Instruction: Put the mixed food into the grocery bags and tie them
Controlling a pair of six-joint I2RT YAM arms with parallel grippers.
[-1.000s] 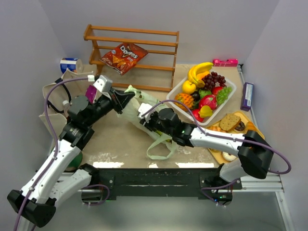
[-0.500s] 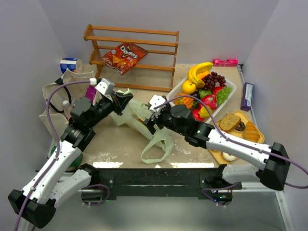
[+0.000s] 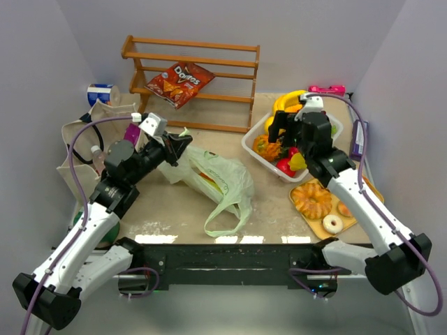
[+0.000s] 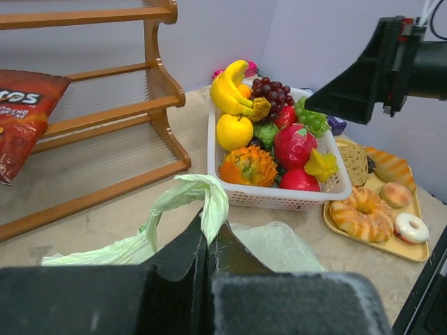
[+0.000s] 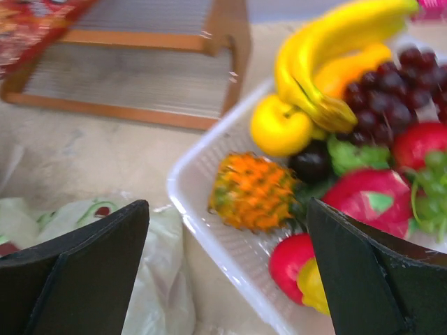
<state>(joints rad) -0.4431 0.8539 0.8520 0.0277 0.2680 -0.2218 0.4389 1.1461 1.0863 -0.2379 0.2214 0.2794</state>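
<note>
The pale green plastic grocery bag (image 3: 222, 180) lies crumpled on the table with something red and green showing through it. My left gripper (image 3: 183, 142) is shut on one of its loop handles (image 4: 204, 197), lifting that handle; in the left wrist view the gripper (image 4: 207, 227) has its jaws pressed together on the plastic. The other handle (image 3: 225, 222) lies loose on the table. My right gripper (image 3: 285, 124) hangs open over the white basket (image 3: 253, 148) of mixed food; in the right wrist view the gripper (image 5: 227, 206) is above an orange spiky fruit (image 5: 255, 192), holding nothing. The beige tote (image 3: 78, 139) stands at the left.
A wooden rack (image 3: 199, 98) at the back holds a red chip packet (image 3: 179, 82). A yellow tray (image 3: 316, 225) with doughnuts and bread sits front right. A purple box (image 3: 359, 138) and a pink item (image 3: 327, 90) lie by the right wall. A blue can (image 3: 100, 93) stands behind the tote.
My right arm has moved away from the bag, swung right and back over the fruit basket, and opened wide. The bag's loose handle still lies on the table. The left gripper keeps its hold.
</note>
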